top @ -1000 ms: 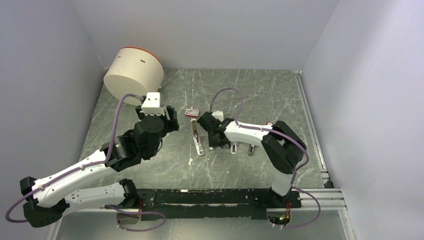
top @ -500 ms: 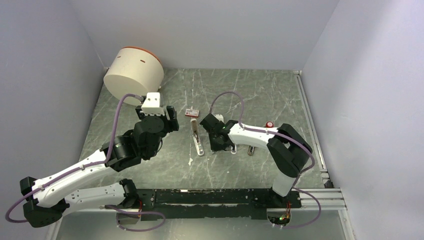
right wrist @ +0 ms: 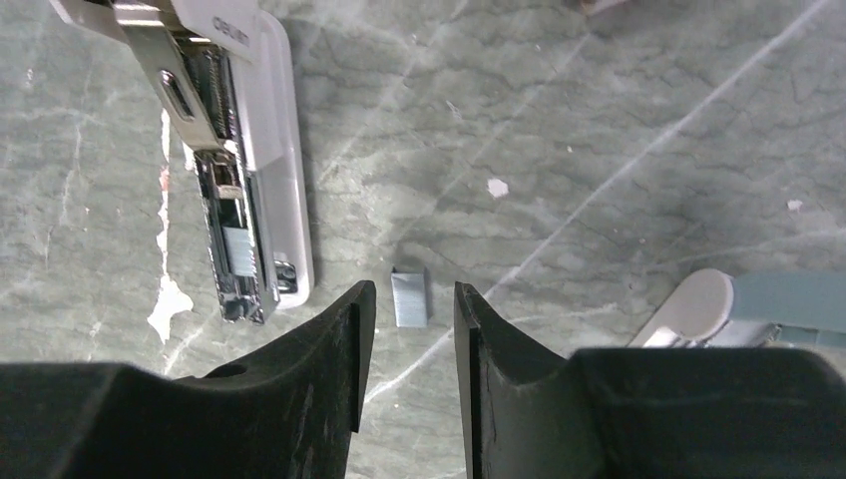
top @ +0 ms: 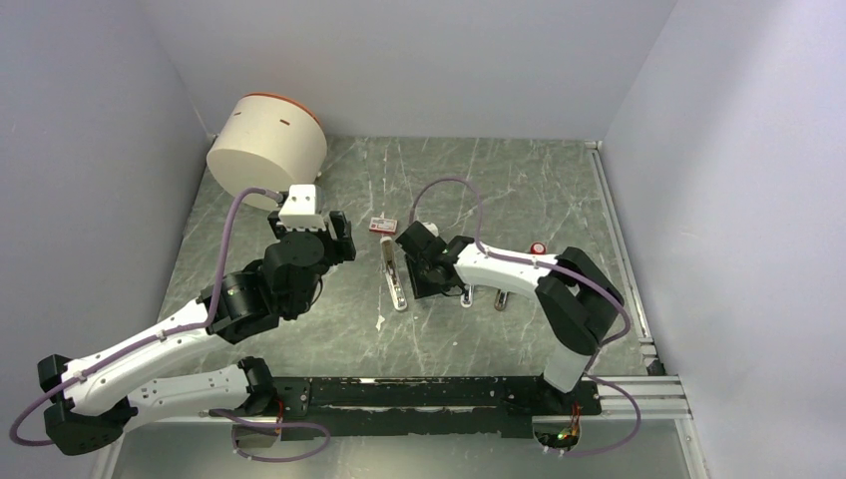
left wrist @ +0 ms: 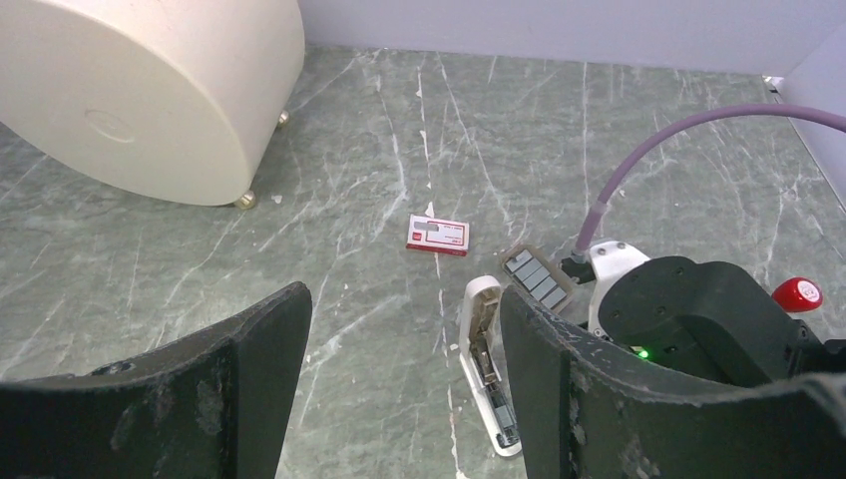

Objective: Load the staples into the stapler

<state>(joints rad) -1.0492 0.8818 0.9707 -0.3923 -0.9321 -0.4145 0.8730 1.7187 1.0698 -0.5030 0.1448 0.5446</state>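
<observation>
**Entry: loose staple strip, lying between the right jaws**

Right jaws: released, parted a little, tips down at the tabletop (right wrist: 599, 150). I held nothing in them.

Staple strip (right wrist: 410, 291): a short grey piece flat on the tabletop. It lay in the gap at the tips, touching neither finger (right wrist: 349, 329) and sitting slightly nearer the left one. I judged it very light, slick and brittle along its glued seams, so likely to snap or skate under a hard pinch. Best hold, as I judged it: across the two long sides, low, with a gentle squeeze.

Stapler (right wrist: 269, 150): near the strip, up and to the left in the right wrist view. It was hinged open with the metal channel bare.

Staples box (left wrist: 437, 236): red and white, beyond the stapler's far end and apart from it.

Left jaws: released and wide, nothing between them, well apart from the strip.

White drum (top: 267, 150): at the far left corner.
</observation>
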